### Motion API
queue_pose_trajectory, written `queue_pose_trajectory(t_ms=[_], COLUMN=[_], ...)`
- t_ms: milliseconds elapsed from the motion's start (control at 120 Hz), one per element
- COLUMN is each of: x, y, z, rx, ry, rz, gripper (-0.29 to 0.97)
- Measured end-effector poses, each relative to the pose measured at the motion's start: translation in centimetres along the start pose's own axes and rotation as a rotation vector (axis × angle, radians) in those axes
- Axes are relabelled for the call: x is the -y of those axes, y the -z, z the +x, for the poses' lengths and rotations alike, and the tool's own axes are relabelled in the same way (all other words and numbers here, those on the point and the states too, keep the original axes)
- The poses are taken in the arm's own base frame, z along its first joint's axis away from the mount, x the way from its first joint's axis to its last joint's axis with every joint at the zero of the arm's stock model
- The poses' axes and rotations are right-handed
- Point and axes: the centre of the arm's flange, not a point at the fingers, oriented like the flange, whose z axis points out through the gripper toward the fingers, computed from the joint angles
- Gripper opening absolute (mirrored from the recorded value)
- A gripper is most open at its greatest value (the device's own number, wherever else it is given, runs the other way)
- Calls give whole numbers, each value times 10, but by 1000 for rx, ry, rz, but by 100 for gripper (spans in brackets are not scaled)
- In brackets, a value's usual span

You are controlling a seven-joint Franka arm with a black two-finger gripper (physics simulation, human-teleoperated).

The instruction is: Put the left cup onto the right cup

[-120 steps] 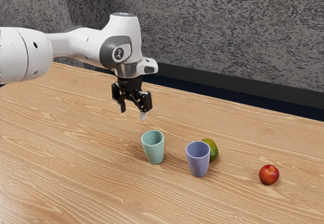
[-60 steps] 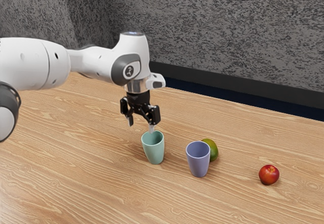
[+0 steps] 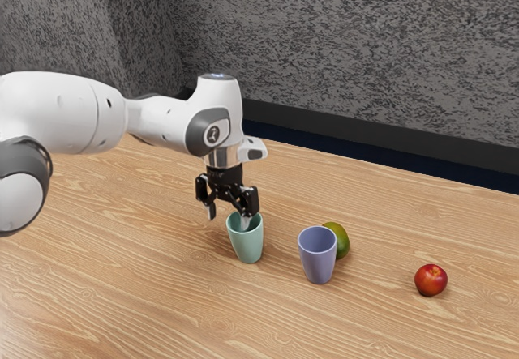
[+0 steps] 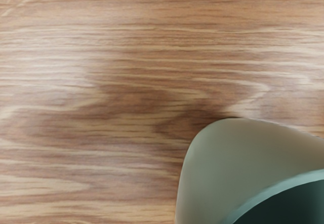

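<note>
The left cup, a pale green one [image 3: 246,241], stands upright on the wooden table [image 3: 122,278]. The right cup, a lilac one [image 3: 316,255], stands upright a short way toward the exterior view's right. My gripper [image 3: 228,214] is down at the green cup's rim and open. One finger [image 3: 244,218] reaches into the cup's mouth and the other hangs just outside its wall. In the wrist view the green cup [image 4: 243,168] shows its outer wall and dark inside right under my hand.
A green-yellow fruit [image 3: 340,238] lies just behind the lilac cup, touching or nearly touching it. A red apple [image 3: 431,279] sits further toward the exterior view's right. A dark wall edge runs along the table's far side.
My hand has come down and slightly toward the exterior view's right, from well above the table to the green cup's rim. Both cups have stayed put.
</note>
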Motion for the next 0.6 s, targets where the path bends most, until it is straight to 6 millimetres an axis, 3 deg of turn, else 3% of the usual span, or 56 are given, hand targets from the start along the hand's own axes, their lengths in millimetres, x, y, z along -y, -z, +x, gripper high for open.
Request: queue_pose_trajectory(t_ms=[600], x=[-3], y=[0], z=[2], rx=[-17], ry=[5], rz=[0], gripper=[2])
